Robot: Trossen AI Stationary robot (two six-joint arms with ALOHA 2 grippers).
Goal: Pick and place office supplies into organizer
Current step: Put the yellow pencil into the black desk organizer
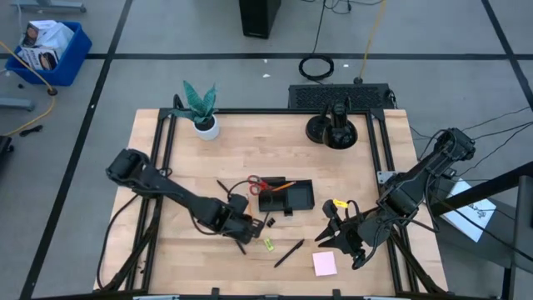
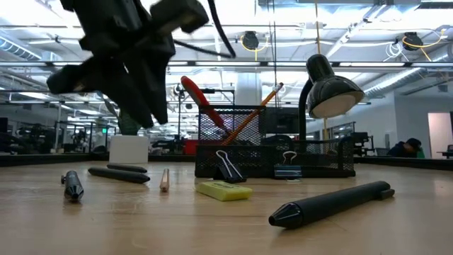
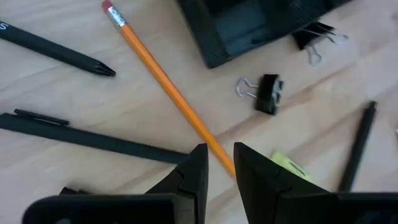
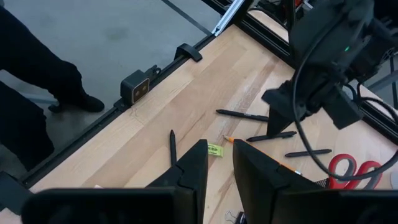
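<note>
The black organizer (image 1: 286,197) stands mid-table with the red-handled scissors (image 1: 260,183) and an orange pencil (image 1: 283,187) standing in it. My left gripper (image 3: 219,163) hovers, pointing steeply down, over the tip end of an orange pencil (image 3: 161,81) that lies flat on the table; its fingers are narrowly open and touch nothing. Beside it lie three black pens (image 3: 56,50) (image 3: 93,140), a black clip (image 3: 267,93) and a yellow-green piece (image 3: 289,167). My right gripper (image 1: 333,236) waits raised at the right, narrowly open and empty. A pink pad (image 1: 324,263) lies near the front edge.
A potted plant (image 1: 201,112) and a round black stand (image 1: 333,129) stand at the table's far side. Another black pen (image 1: 289,252) lies near the front, and a second clip (image 3: 314,37) leans against the organizer. A person's legs (image 4: 37,81) show beyond the table's edge.
</note>
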